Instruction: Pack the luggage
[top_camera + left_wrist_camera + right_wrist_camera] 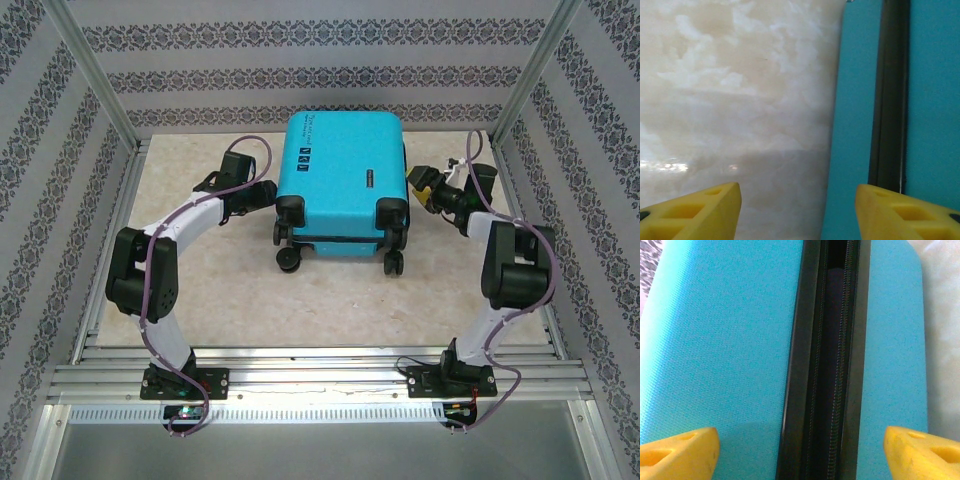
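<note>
Beige marbled desk (240,300) is enclosed by walls (320,60) papered in grey ornamental stripes; aluminium posts (91,72) seen at far corners, slotted rails (320,372) along near edge.

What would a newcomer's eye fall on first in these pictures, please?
The turquoise suitcase dominates, lying flat in the middle of the table with its wheels toward the near edge. The left gripper and right gripper flank its sides, the left partly closed, the right open. The right wrist view shows the zipper seam parted, dark inside.
</note>
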`<state>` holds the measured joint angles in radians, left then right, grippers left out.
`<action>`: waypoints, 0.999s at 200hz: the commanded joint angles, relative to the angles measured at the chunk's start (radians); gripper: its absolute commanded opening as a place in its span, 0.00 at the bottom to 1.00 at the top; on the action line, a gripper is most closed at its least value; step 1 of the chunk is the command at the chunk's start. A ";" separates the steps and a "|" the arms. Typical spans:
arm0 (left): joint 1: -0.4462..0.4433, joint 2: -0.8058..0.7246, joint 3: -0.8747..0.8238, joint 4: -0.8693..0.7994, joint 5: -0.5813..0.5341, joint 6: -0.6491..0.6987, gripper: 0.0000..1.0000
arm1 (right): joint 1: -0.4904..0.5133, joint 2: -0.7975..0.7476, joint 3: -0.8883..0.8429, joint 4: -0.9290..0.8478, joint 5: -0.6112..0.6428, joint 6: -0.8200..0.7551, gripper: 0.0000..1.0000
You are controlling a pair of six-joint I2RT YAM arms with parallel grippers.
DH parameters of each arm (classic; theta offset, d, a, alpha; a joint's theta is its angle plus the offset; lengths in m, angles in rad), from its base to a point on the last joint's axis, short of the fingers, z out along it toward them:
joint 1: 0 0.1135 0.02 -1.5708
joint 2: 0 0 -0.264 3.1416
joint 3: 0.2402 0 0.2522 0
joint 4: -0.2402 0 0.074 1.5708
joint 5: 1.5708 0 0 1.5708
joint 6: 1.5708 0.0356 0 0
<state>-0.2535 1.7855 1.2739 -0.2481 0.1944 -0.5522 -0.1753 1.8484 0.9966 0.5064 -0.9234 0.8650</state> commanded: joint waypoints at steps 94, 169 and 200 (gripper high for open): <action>-0.365 -0.268 -0.315 0.200 -0.109 -0.209 0.61 | 0.263 0.123 0.285 -0.180 -0.215 -0.108 0.79; -0.643 -0.383 -0.354 0.211 -0.431 -0.262 0.64 | 0.291 0.155 0.469 -0.404 -0.181 -0.220 0.76; -0.644 -0.414 -0.347 0.171 -0.482 -0.239 0.65 | 0.236 0.158 0.564 -0.493 -0.145 -0.246 0.75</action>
<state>-0.8780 1.4200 0.8471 -0.2504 -0.2642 -0.8333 0.0414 1.9739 1.5265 0.2016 -0.9749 0.6655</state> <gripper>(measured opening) 0.645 0.753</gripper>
